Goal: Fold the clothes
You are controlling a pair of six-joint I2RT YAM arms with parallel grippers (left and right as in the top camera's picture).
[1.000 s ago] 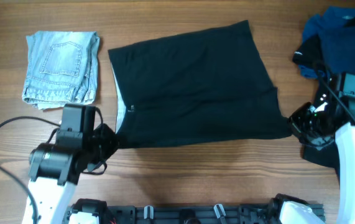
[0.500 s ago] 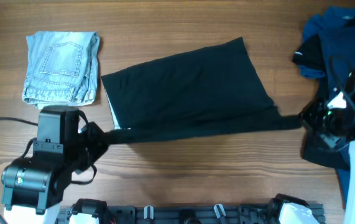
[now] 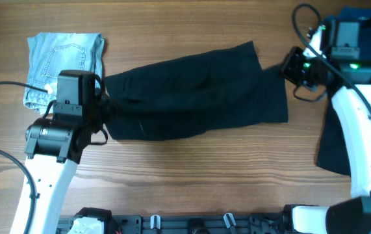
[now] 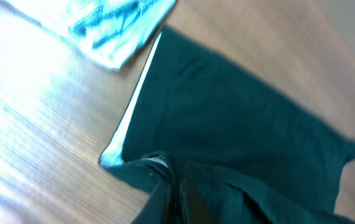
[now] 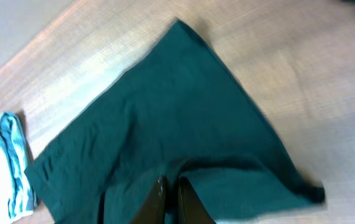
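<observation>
Cloth, black, lies partly doubled over on wooden table, left gripper clamped on its left edge near folded jeans, right gripper clamped on its right corner.

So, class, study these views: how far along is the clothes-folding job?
Done: the denim garment lies folded at the table's left. In hand: the black garment is doubled over, its corners pinched by the left end effector and right end effector. Left: laying that fold flat, then the crumpled blue clothes at right.
</observation>
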